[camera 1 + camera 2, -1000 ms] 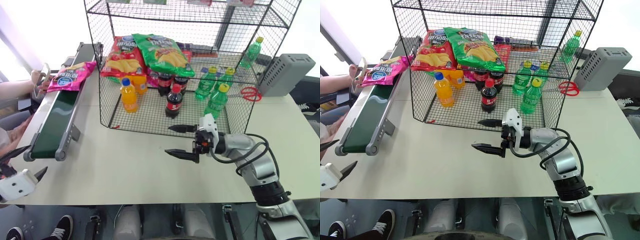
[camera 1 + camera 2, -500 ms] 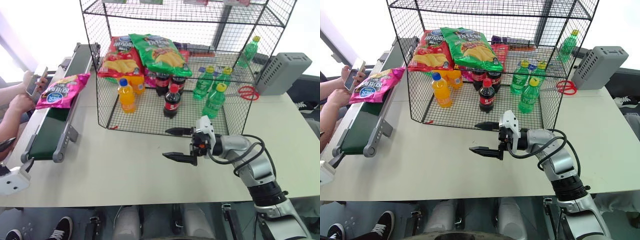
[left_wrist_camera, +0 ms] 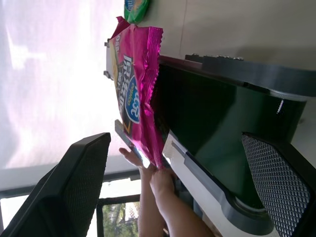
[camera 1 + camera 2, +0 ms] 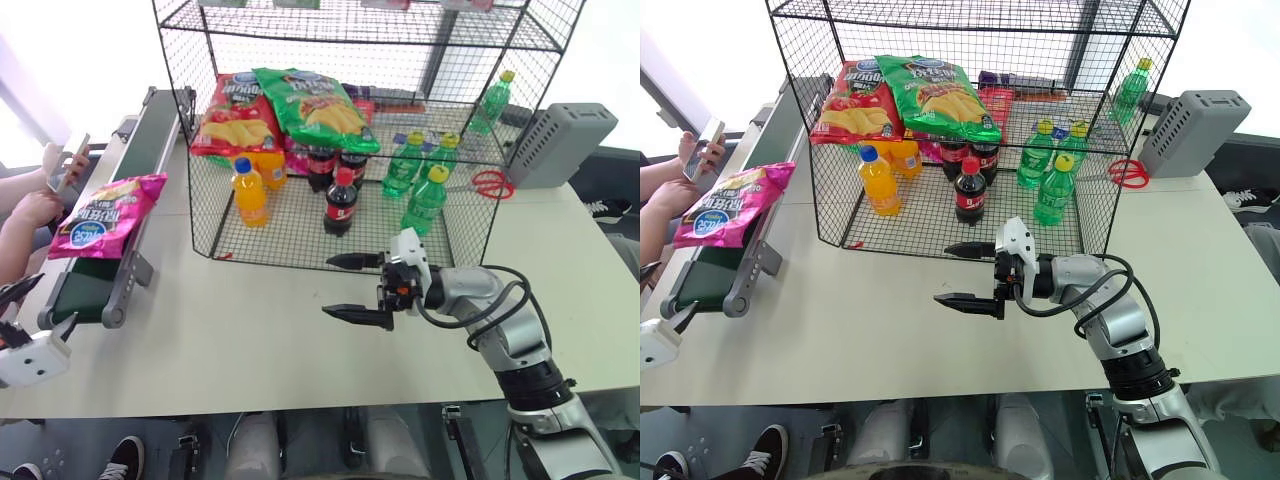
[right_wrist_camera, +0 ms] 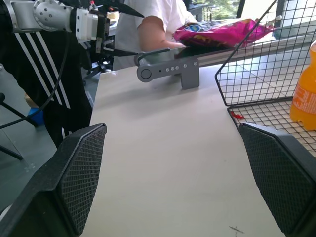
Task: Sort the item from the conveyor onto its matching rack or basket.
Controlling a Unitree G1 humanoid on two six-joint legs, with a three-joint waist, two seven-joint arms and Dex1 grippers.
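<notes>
L pincer [image 4: 28,318] spread, empty, waiting at the belt's near end for pickup. R pincer [image 4: 352,288] released, parked mid counter [image 4: 250,330], clear of the lane. Glossy magenta-pink crisp bag [image 4: 98,214] on dark-green conveyor belt [image 4: 85,290], w/ black wire-grid rack [image 4: 330,130] at its 3 o'clock.

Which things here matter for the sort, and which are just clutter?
In play:
- glossy magenta-pink crisp bag, lying on the belt
- dark-green conveyor belt in a grey frame
- black wire-grid rack
- left gripper, open, at the belt's near end

Lying about:
- grey slatted box
- red scissors
- red crisp bag, green crisp bag, bottles, already racked
</notes>
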